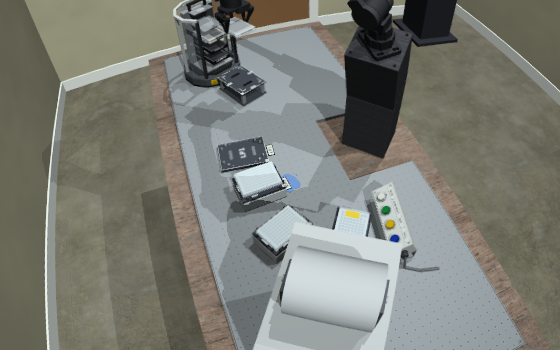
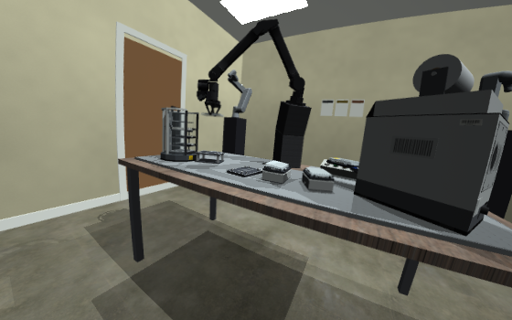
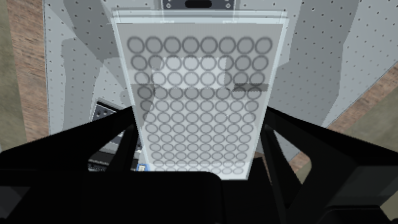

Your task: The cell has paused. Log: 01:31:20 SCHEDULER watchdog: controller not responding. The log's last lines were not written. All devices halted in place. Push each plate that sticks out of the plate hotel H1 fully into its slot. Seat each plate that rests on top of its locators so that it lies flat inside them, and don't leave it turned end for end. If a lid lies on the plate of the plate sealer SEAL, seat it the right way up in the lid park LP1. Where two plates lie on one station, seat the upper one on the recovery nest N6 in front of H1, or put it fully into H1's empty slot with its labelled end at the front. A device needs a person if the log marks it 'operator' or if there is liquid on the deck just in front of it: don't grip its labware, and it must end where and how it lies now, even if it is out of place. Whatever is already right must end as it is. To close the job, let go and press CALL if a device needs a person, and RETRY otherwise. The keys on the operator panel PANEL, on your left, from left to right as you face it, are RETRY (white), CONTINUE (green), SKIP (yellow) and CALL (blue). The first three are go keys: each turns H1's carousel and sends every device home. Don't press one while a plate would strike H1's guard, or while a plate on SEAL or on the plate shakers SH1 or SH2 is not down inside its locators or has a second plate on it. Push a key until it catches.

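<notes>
My gripper (image 1: 229, 20) hangs high at the far end of the table, beside the top of the plate hotel H1 (image 1: 204, 45). It is shut on a clear well plate (image 3: 200, 100), gripped by its long sides. The plate hangs level in the air, seen in the wrist view between my fingers. From the side, the gripper (image 2: 212, 112) is just right of H1 (image 2: 179, 134), at its top level. H1 holds several plates. The recovery nest N6 (image 1: 242, 84) in front of H1 is bare.
The dark lid park (image 1: 242, 153) lies mid-table. A shaker plate (image 1: 259, 181) sits tilted, with a blue puddle (image 1: 291, 182) beside it. Another shaker plate (image 1: 281, 230) is nearer the sealer (image 1: 336, 290), whose plate (image 1: 352, 221) carries a yellow label. The key panel (image 1: 391, 217) lies to the right.
</notes>
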Controlling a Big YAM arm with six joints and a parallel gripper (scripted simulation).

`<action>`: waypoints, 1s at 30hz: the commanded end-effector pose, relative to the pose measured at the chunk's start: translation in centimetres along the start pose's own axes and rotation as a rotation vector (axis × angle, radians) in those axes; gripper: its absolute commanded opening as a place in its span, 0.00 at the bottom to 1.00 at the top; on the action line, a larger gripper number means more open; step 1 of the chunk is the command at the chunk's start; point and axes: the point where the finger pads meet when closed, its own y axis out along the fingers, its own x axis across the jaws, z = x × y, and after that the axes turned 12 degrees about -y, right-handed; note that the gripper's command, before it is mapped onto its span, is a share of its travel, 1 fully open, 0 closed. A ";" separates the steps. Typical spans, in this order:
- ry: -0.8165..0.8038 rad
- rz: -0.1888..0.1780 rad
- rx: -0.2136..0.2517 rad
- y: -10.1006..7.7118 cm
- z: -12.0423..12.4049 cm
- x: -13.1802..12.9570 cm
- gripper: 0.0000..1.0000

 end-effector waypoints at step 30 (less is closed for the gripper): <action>-0.015 0.003 -0.038 2.8 -2.8 1.0 0.84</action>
